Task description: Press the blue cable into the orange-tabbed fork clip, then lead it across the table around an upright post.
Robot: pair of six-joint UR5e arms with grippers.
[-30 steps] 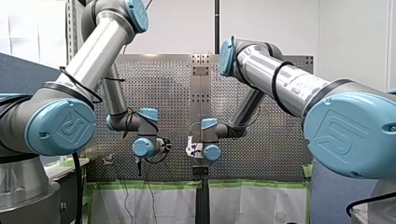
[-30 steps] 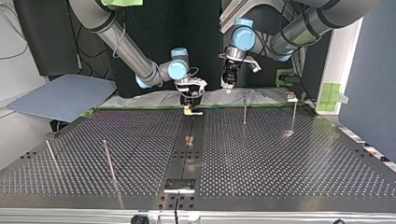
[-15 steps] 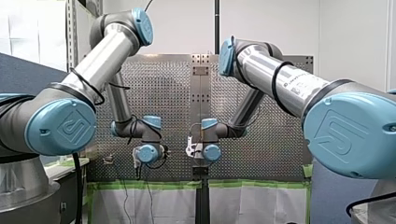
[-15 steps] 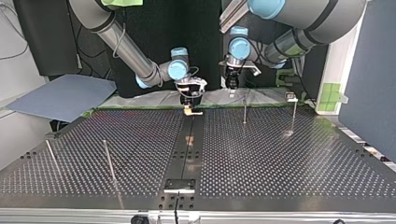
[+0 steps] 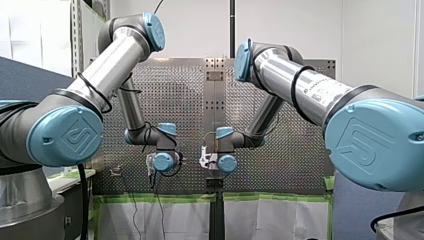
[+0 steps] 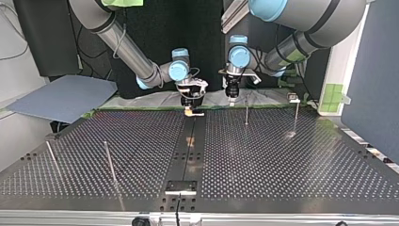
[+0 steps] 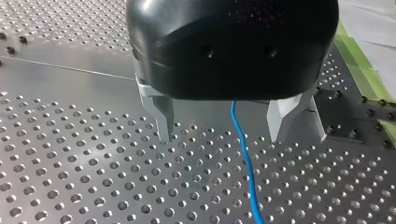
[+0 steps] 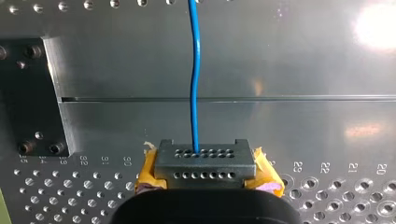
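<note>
The blue cable (image 8: 195, 84) runs straight ahead from my right gripper (image 8: 205, 161), whose yellow-padded fingers are shut on the dark block that holds it, low over the table's centre strip. In the top view that gripper (image 6: 193, 111) stands at the far edge's middle. My left gripper (image 7: 224, 137) hovers just above the perforated plate, open, its metal fingers (image 7: 162, 116) wide apart. The cable (image 7: 245, 158) passes loosely between them, touching neither. In the top view my left gripper (image 6: 230, 94) hangs just to the right of the right one. The cable does not show in the top view.
Thin upright posts stand on the table (image 6: 282, 179): one (image 6: 246, 112) beside my left gripper, one (image 6: 296, 115) further right, two (image 6: 109, 160) at the near left. A small clip-like fixture (image 6: 293, 98) sits at the far right edge. A dark bolted plate (image 8: 28, 93) lies beside the right gripper.
My left arm has swung in toward my right gripper and come lower over the table's far edge. The right arm has not moved.
</note>
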